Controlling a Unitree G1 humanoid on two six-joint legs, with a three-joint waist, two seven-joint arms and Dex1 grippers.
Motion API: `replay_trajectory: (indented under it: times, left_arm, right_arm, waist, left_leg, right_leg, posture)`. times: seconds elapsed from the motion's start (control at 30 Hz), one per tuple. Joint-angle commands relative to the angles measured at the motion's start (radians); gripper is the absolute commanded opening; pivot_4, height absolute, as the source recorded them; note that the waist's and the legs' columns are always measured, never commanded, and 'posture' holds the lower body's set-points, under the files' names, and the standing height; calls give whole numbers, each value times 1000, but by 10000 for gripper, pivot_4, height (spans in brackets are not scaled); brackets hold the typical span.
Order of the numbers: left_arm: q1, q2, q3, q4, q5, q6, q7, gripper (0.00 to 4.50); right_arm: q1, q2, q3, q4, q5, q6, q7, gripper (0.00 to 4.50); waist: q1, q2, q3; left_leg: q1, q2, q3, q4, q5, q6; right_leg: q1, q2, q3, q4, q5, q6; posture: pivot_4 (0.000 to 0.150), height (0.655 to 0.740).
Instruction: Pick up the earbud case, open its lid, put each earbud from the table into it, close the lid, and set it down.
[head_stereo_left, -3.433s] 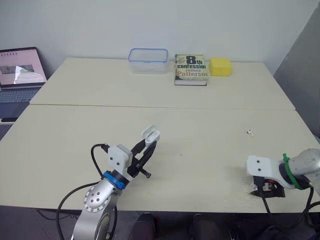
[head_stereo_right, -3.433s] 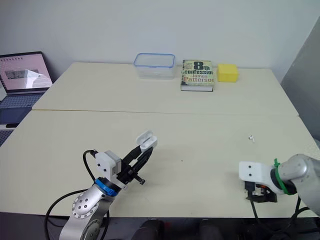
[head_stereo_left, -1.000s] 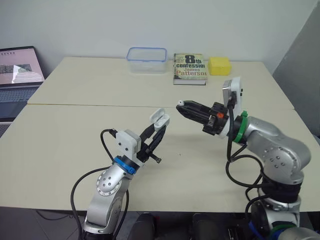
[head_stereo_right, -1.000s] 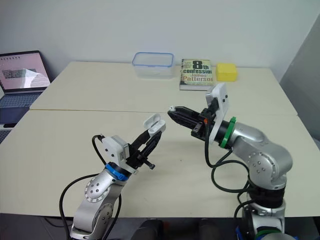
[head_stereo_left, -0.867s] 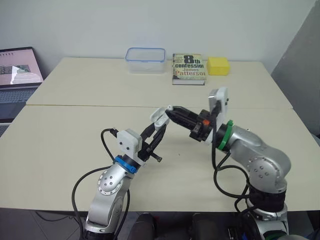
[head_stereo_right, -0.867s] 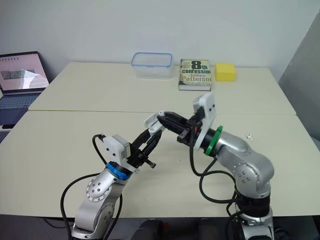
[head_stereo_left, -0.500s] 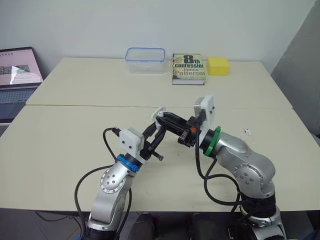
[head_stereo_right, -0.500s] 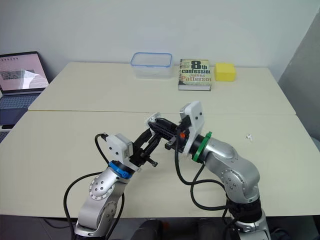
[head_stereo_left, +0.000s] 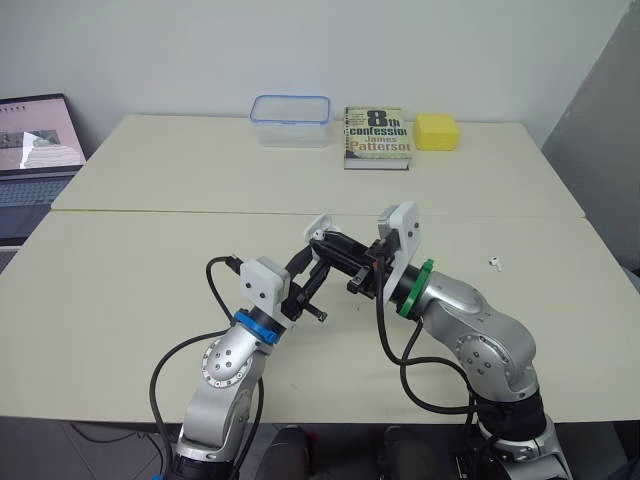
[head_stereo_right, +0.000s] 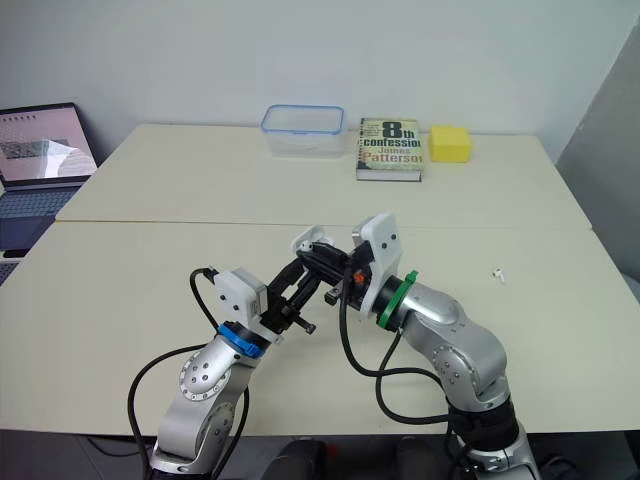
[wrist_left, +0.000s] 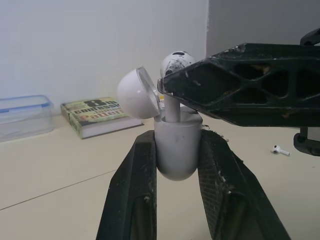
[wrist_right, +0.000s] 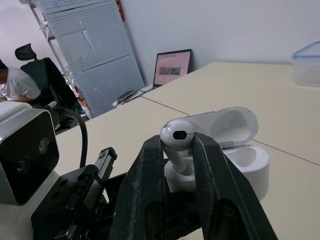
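Observation:
My left gripper (head_stereo_left: 314, 250) is shut on the white earbud case (wrist_left: 175, 155) and holds it upright above the table's middle, with its lid (wrist_left: 137, 94) tipped open. From the right, my right gripper (wrist_right: 177, 143) reaches over the case. It is shut on a white earbud (wrist_right: 177, 134), whose stem points down into the case's opening. A second earbud (head_stereo_left: 495, 263) lies on the table to the right, apart from both arms.
A clear plastic box with a blue rim (head_stereo_left: 292, 120), a book (head_stereo_left: 377, 138) and a yellow block (head_stereo_left: 436, 131) stand along the far edge. A laptop (head_stereo_left: 35, 140) sits at the far left. A seated person (wrist_right: 15, 80) appears in the right wrist view.
My right gripper has carried the earbud left to the open case, and the stem now sits in the opening. The left gripper has kept its hold on the case.

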Motion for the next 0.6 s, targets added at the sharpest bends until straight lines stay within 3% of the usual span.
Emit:
replay_trajectory:
  times: [0.03,0.6]
  left_arm:
    - [-3,-7,-1,-25,0,-29,4,7515]
    - [-9,-14,-16,-25,22,-39,9,7516]
  right_arm:
    - [6,-3,1,-21,-3,-22,-7,3890]
    - [29,-20,66,-14,-30,20,-37,3890]
  waist:
    - [0,0,0]
    - [0,0,0]
  left_leg:
    - [0,0,0,0,0,0]
    - [0,0,-1,0,0,0]
  right_leg:
    - [0,0,0,0,0,0]
    - [0,0,0,0,0,1]
  posture:
    - [1500,7391]
    - [1500,7391]
